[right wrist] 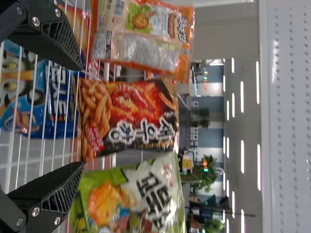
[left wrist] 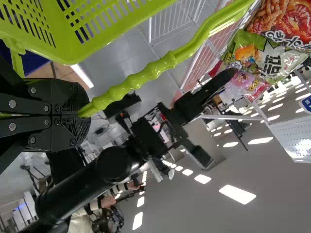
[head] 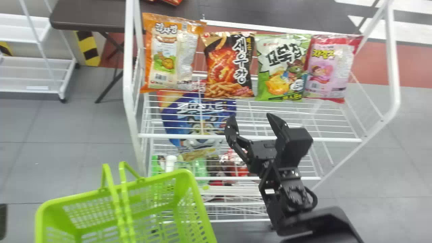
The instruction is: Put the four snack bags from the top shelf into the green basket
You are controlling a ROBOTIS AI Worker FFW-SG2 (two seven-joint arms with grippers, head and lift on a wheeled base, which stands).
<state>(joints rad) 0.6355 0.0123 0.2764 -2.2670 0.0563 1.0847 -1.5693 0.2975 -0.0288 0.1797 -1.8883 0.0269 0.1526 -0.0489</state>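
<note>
Four snack bags wait on the shelf, right gripper facing them

Orange (head: 172,54), black (head: 229,64), green (head: 281,67) and pink (head: 330,67) snack bags stand in a row, left to right, on the top shelf (head: 249,137), a white wire rack. None of the four is in the green basket (head: 199,209), so the moving appears all left to do.

The right arm comes in from the bottom edge of the head view. Its right gripper (right wrist: 82,116) is in front of the row, two black fingers spread apart with nothing between them, the gap facing the black bag, probably the first pick. The left gripper (left wrist: 80,114) has its fingers closed around the basket handle (left wrist: 141,80).
</note>
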